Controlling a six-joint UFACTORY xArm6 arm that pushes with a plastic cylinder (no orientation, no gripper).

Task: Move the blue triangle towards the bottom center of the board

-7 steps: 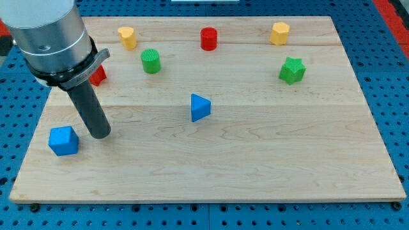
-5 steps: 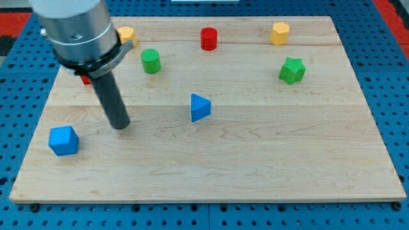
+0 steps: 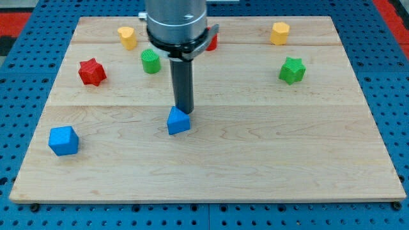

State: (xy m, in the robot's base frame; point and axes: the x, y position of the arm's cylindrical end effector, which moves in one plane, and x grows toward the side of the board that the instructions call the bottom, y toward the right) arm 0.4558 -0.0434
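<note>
The blue triangle (image 3: 177, 121) lies on the wooden board (image 3: 268, 140), a little left of its centre. My tip (image 3: 185, 114) rests against the triangle's upper right edge, on the side towards the view's top. The rod rises from there to the metal arm body (image 3: 176, 22) at the view's top.
A blue cube (image 3: 63, 140) sits at lower left. A red star (image 3: 92, 71), a green cylinder (image 3: 151, 61) and a yellow block (image 3: 127, 38) are at upper left. A red cylinder (image 3: 211, 42) is partly hidden behind the arm. A yellow block (image 3: 279, 32) and a green star (image 3: 292, 69) are at upper right.
My tip swept from the left side of the board rightwards to the blue triangle. The triangle has moved left and down from its earlier spot and turned.
</note>
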